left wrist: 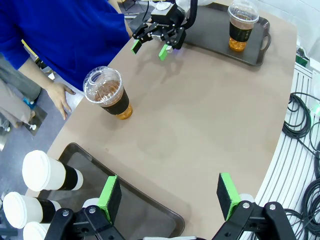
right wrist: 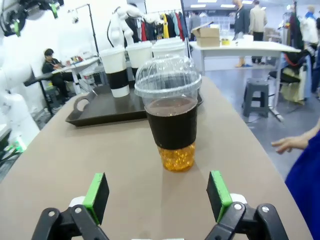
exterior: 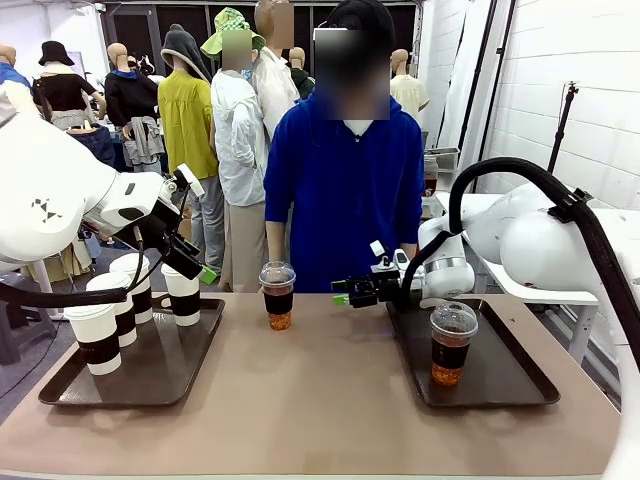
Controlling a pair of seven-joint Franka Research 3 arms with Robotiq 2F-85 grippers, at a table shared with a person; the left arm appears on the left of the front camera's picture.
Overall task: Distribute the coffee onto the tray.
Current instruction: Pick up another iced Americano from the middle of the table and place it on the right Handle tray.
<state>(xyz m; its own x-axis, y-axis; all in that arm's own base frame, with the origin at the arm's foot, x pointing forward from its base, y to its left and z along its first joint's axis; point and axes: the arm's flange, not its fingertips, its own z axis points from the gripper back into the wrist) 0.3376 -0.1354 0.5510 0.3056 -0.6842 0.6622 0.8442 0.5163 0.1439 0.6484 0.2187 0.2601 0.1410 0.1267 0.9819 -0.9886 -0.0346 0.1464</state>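
Coffee, on the table: a clear cup, dome-lidded with a dark sleeve and brown drink, stands upright on the bare table near its far edge.
Coffee, on the right: a second clear cup of the same kind stands upright on the right tray.
Coffee, on the left: four paper cups, white-lidded with dark brown sleeves, stand upright on the left tray.
Writing: the sleeves look plain dark, and any print is too small to read.
Tool, right: the right gripper is low over the table, with its green pads spread wide and holding nothing. The clear cup stands just ahead of its fingertips, apart from them.
Tool, left: the left gripper is raised over the left tray's inner end, with its pads spread and holding nothing.
Person: in a blue top at the far side, one hand hanging beside the table edge.
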